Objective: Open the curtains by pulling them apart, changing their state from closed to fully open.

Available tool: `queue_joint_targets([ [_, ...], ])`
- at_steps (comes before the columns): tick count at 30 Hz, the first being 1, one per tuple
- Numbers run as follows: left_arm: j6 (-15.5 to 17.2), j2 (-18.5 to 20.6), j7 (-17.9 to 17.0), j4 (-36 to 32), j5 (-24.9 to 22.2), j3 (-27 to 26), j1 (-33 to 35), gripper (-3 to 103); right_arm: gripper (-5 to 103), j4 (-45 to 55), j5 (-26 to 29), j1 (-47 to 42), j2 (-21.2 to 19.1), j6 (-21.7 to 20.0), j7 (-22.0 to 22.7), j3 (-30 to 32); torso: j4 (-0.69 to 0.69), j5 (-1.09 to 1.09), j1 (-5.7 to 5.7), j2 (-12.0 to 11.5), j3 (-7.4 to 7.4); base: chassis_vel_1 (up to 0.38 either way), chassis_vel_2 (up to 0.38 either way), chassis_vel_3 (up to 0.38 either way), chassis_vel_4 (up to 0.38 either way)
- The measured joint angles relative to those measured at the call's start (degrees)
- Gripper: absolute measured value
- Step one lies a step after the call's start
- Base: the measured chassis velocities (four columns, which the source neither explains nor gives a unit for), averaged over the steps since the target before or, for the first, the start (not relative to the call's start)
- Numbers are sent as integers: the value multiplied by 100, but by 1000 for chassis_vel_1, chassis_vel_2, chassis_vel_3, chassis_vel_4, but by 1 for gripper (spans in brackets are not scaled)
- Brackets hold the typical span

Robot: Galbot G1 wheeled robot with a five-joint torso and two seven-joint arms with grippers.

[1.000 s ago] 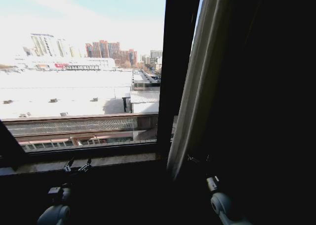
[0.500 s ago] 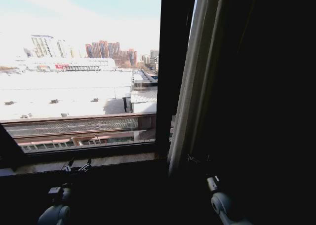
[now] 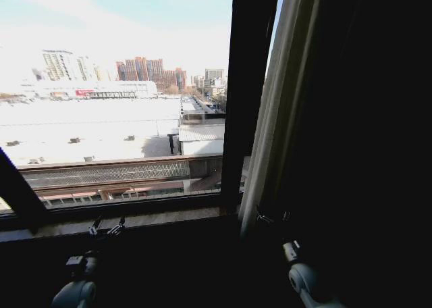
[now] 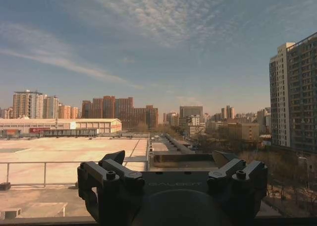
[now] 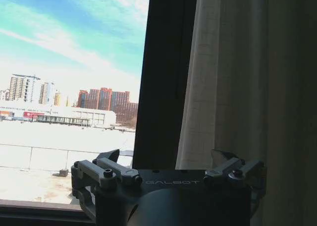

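One panel of the curtains (image 3: 277, 119) hangs bunched at the right of the window, pale along its lit edge and dark in shadow further right. In the right wrist view the curtain (image 5: 208, 87) shows cream pleats just beyond my right gripper (image 5: 168, 159), which is open and holds nothing. In the head view the right gripper (image 3: 272, 218) sits low beside the curtain's hem; I cannot tell if it touches the fabric. My left gripper (image 3: 106, 227) is low at the sill, open and facing the bare glass (image 4: 171, 161).
A black vertical window frame bar (image 3: 248, 85) stands just left of the curtain (image 5: 163, 77). A stone sill (image 3: 169, 220) runs below the glass. A slanted black bar (image 3: 17, 190) crosses the lower left corner. Rooftops and towers lie outside.
The window frame and curtain have shifted a little to the right, so the camera has moved. Both grippers keep their places in the picture, and the curtain's edge hangs straighter than a second ago.
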Motion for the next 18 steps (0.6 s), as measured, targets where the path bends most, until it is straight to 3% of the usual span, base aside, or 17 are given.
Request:
queue_joint_targets([
  [18, 0, 1, 0, 0, 0, 0, 0, 99, 100, -2, 1, 1, 1, -1, -2, 0, -3, -3, 1, 1, -1, 359, 322, -364, -321],
])
